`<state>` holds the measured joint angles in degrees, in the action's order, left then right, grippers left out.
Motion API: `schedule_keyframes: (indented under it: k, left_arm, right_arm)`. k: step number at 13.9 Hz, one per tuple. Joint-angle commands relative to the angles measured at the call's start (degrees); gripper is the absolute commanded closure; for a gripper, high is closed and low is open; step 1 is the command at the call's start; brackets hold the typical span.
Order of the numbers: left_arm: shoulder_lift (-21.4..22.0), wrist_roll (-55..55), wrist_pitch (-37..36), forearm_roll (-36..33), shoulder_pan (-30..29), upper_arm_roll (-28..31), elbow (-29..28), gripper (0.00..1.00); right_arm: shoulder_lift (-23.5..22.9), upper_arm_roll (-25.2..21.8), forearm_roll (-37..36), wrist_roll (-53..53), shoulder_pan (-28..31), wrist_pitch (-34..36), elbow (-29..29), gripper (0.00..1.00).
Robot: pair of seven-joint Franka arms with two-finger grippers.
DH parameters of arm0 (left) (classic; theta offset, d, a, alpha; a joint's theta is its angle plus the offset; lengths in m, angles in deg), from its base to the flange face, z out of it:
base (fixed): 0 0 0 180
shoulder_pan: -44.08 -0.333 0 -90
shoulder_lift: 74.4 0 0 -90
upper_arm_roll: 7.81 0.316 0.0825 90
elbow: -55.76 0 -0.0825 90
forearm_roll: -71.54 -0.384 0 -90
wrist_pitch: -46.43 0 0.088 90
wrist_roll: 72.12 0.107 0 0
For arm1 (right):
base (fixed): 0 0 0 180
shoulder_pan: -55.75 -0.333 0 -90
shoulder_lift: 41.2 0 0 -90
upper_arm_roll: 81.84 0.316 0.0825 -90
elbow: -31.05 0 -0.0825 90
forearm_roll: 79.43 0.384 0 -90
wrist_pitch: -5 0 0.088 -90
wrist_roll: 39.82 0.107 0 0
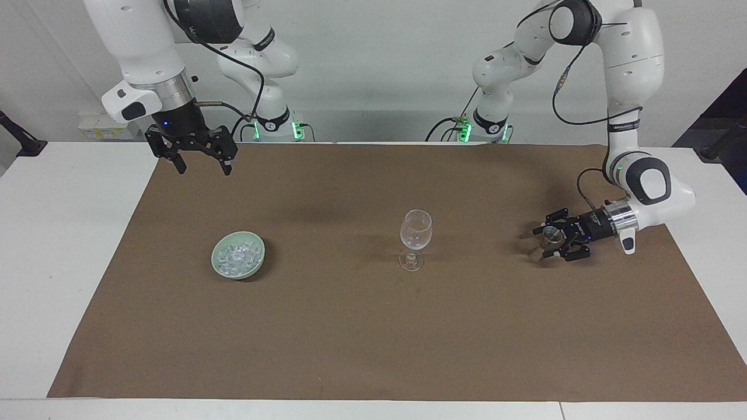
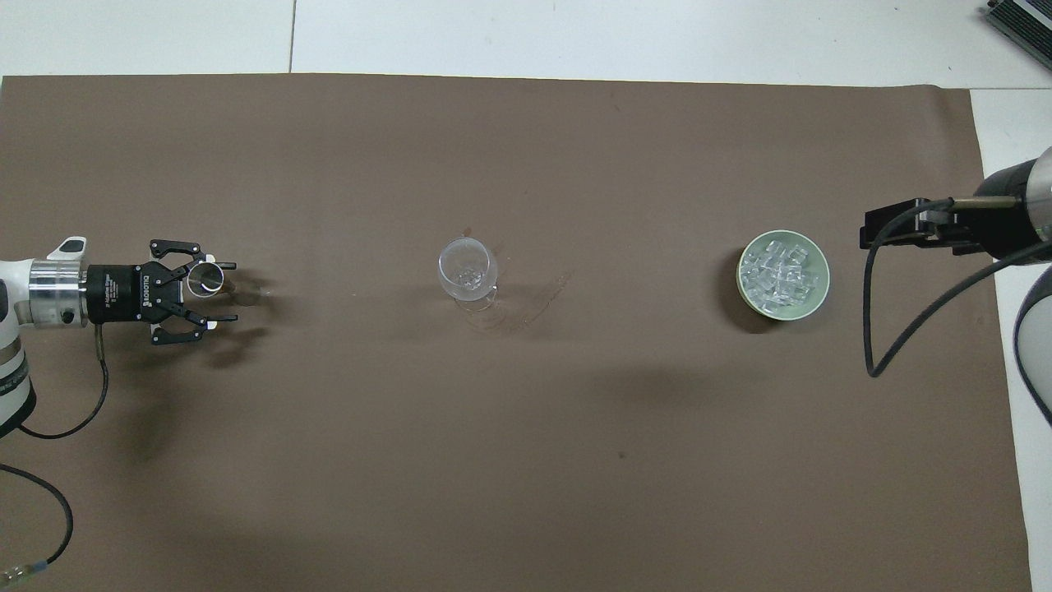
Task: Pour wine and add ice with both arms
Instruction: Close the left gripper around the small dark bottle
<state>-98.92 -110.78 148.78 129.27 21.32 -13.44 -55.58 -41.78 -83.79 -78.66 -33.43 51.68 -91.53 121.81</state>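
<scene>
An empty clear wine glass (image 1: 415, 230) (image 2: 467, 267) stands upright mid-table. The ice (image 1: 236, 255) (image 2: 779, 271) fills a pale green dish (image 1: 257, 262) toward the right arm's end. A small clear stemmed cup (image 1: 549, 233) (image 2: 204, 279) stands toward the left arm's end. Whether it holds wine I cannot tell. My left gripper (image 1: 545, 240) (image 2: 226, 292) lies level around this cup, a finger on each side, with a gap showing. My right gripper (image 1: 200, 166) hangs open and waits above the mat's edge by its base, with nothing in it.
A brown mat (image 1: 373, 326) covers most of the white table (image 1: 64, 233). A black cable (image 2: 871, 329) loops down from the right wrist beside the green dish.
</scene>
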Motion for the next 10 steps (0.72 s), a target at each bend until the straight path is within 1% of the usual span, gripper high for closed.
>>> schedule_keyframes:
  k: [1,2,3,7,10]
  left_arm:
    - [1.85,0.86,-0.04,1.34,0.53,0.62,-2.13,0.33]
    - [1.85,0.86,-0.04,1.34,0.53,0.62,-2.13,0.39]
    - [1.85,0.86,-0.04,1.34,0.53,0.62,-2.13,0.42]
    - [1.85,0.77,0.14,1.34,0.53,0.71,-2.13,0.66]
    - [1.85,0.68,0.14,1.34,0.53,0.71,-2.13,0.97]
  right_arm:
    - [0.58,0.28,0.37,0.64,0.46,0.03,0.65,0.0]
    - [0.58,0.28,0.37,0.64,0.46,0.03,0.65,0.0]
    - [0.58,0.28,0.37,0.64,0.46,0.03,0.65,0.0]
    - [0.58,0.28,0.37,0.64,0.46,0.03,0.65,0.0]
    - [0.58,0.28,0.37,0.64,0.46,0.03,0.65,0.0]
